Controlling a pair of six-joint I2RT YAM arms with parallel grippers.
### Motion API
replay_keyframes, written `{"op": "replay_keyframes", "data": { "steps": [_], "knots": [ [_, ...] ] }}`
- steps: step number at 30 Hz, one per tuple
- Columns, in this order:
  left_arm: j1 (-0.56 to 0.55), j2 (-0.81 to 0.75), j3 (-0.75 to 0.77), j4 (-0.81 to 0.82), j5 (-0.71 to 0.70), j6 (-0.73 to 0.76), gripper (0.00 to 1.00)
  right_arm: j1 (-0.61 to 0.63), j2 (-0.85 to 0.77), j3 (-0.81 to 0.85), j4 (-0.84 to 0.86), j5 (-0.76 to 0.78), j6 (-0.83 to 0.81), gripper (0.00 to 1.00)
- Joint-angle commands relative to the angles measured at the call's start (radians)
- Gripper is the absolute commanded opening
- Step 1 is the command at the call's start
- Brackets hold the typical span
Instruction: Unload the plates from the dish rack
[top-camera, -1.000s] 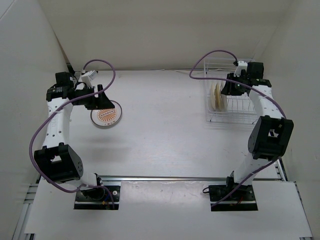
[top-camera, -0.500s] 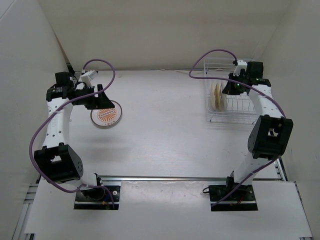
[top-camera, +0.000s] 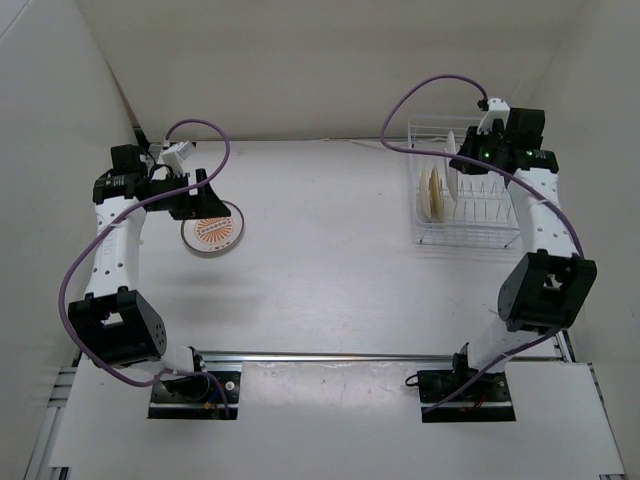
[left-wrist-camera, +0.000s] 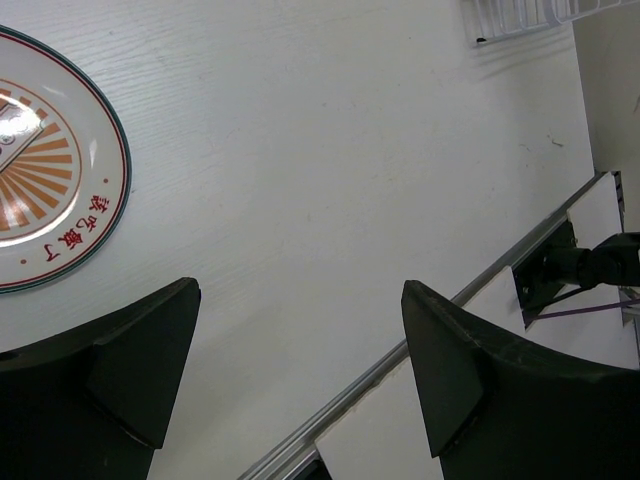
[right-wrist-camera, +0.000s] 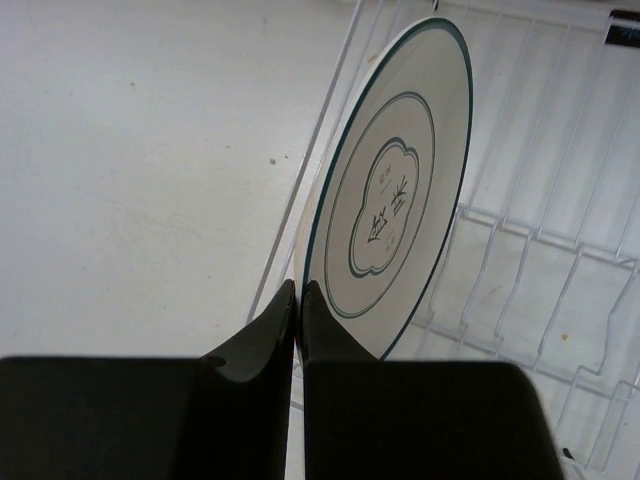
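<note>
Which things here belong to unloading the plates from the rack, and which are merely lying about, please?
Part of the job:
- orange plate, flat on the table
- white plate, gripped by the right end effector
- two beige plates, standing in the rack
- left end effector, open

Just there:
- purple cable
- metal rail

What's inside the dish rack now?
Two beige plates stand on edge in the dish rack. The right tool grips the white dark-rimmed plate over it; the arm hides its far corner.

White links (top-camera: 112, 250), purple cables (top-camera: 229, 152); left claw (left-wrist-camera: 300, 290), right claw (right-wrist-camera: 300, 288) black.
</note>
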Motion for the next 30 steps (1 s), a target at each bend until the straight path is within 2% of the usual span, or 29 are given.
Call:
{"op": "replay_keyframes", "data": {
  "steps": [1,3,6,7,10,15,20,24,27,30],
  "knots": [
    [0.000,-0.059,0.010,0.006,0.000,0.004,0.93,0.000,-0.076,0.059,0.034,-0.037,0.003,0.00],
    [0.000,-0.059,0.010,0.006,0.000,0.004,0.93,0.000,-0.101,0.059,0.022,-0.037,-0.021,0.00],
    [0.000,-0.050,0.010,0.015,0.000,-0.023,1.00,0.058,-0.156,0.030,-0.013,0.013,-0.116,0.00],
    [0.000,-0.050,0.023,0.015,0.000,-0.046,1.00,0.117,-0.173,0.010,-0.027,0.084,-0.201,0.00],
    [0.000,-0.030,0.023,0.041,0.000,-0.082,1.00,0.246,-0.229,-0.076,-0.027,0.190,-0.323,0.00],
    [0.000,0.009,0.032,0.041,0.132,-0.105,1.00,0.485,-0.302,-0.237,0.013,0.401,-0.510,0.00],
    [0.000,0.038,0.014,0.041,0.192,-0.105,1.00,0.656,-0.337,-0.347,0.083,0.609,-0.676,0.00],
    [0.000,0.047,0.004,0.041,0.192,-0.105,1.00,0.739,-0.346,-0.423,0.132,0.699,-0.771,0.00],
    [0.000,0.047,-0.005,0.041,0.201,-0.105,1.00,0.822,-0.368,-0.542,0.252,0.841,-0.909,0.00],
    [0.000,0.047,-0.016,0.041,0.201,-0.105,1.00,0.856,-0.386,-0.620,0.347,0.899,-0.986,0.00]
  ]
}}
